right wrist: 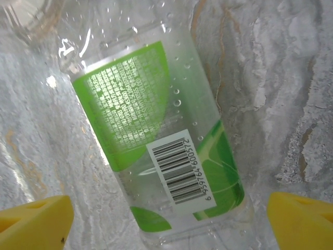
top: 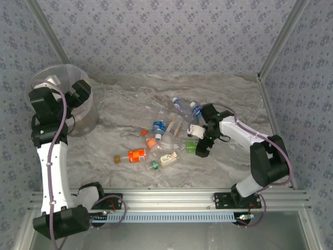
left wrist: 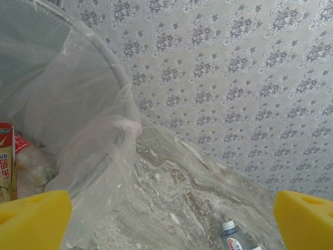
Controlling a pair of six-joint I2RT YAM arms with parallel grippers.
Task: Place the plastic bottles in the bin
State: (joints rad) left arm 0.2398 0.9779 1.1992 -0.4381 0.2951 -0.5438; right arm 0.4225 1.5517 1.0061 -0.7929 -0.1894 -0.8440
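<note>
Hovering over the pile, the right end effector sits released, yellow fingertips spread wide on either side of a clear plastic bottle with a green label and barcode. That bottle lies flat on the grey marbled counter at the right edge of the cluster, touching nothing of the end effector as far as the right wrist view shows.

Step in hand, as I judge it: lining up a pick on the green bottle. Next move calls for a drop down so both pads straddle the body, then a close across its width. It is round and slick, so it may roll or squirt out.

The left end effector hangs released above the round translucent whitish bin with clear liner, holding nothing. A red-and-cream labelled item shows inside the bin; what it is I cannot tell.

Most of the job is left: an orange-labelled bottle, two blue-labelled bottles and several more lie loose mid-counter, well apart from the bin.
</note>
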